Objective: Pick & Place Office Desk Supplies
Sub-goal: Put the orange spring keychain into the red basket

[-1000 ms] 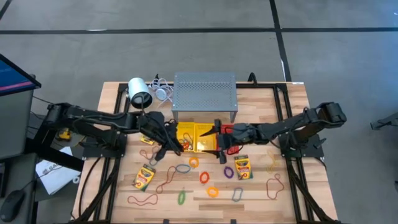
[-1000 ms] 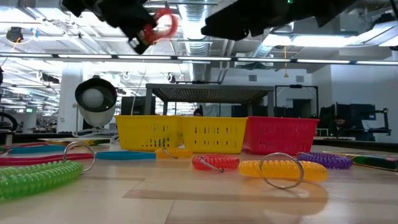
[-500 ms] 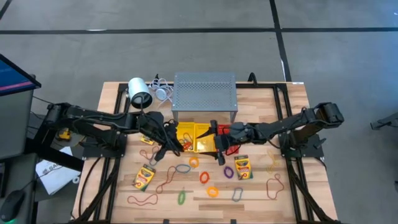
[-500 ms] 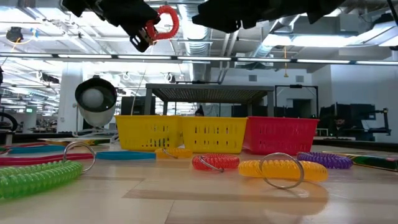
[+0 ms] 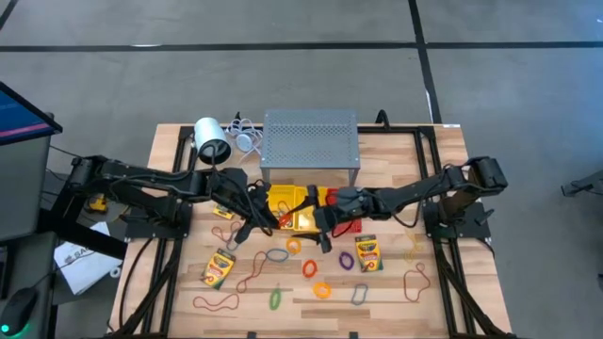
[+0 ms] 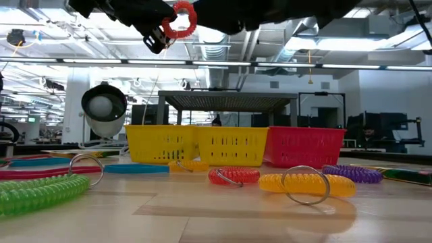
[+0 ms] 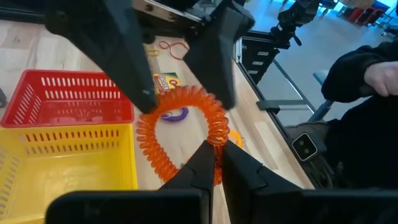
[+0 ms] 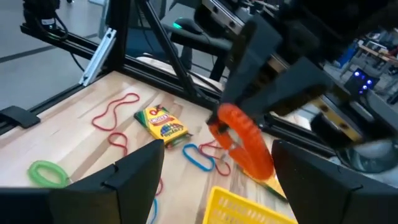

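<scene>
We see our left gripper pinching an orange coil ring in the air beside the yellow bin. Our right gripper faces it with fingers spread wide around the ring, not yet touching. Open board lies below.

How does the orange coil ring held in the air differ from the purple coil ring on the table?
The orange coil ring is lifted above the baskets, pinched by the left end effector; the purple coil ring lies flat on the table, untouched, beside a crayon box. Their colours differ too, orange against purple. Both are spiral coils bent into a loop.
</scene>
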